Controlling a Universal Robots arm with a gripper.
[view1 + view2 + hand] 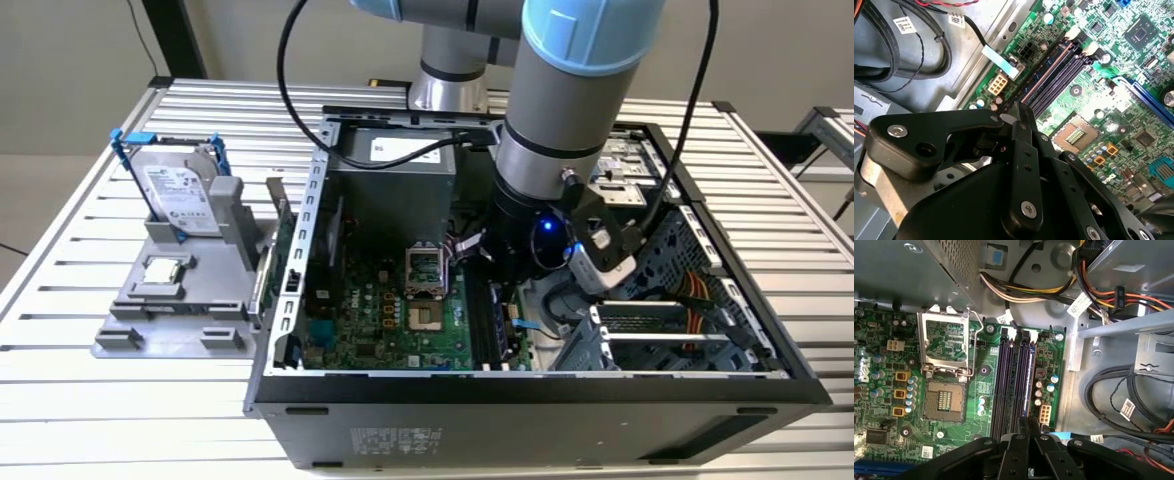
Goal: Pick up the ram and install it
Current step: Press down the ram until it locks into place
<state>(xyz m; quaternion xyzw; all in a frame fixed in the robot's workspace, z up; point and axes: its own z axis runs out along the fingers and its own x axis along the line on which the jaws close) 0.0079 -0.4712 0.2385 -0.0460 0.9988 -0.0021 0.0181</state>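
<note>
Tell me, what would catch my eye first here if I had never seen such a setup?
The big grey and blue arm reaching down into an open computer case on a slatted metal table. Under it lies the green motherboard with its long dark slots, and the black gripper hangs right over them. On the exterior view's left, a silver hard drive stands in a grey holder.

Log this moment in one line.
gripper: inside computer case, above memory slots | ram: hold not confirmed | hard drive: upright in grey stand beside case
</note>
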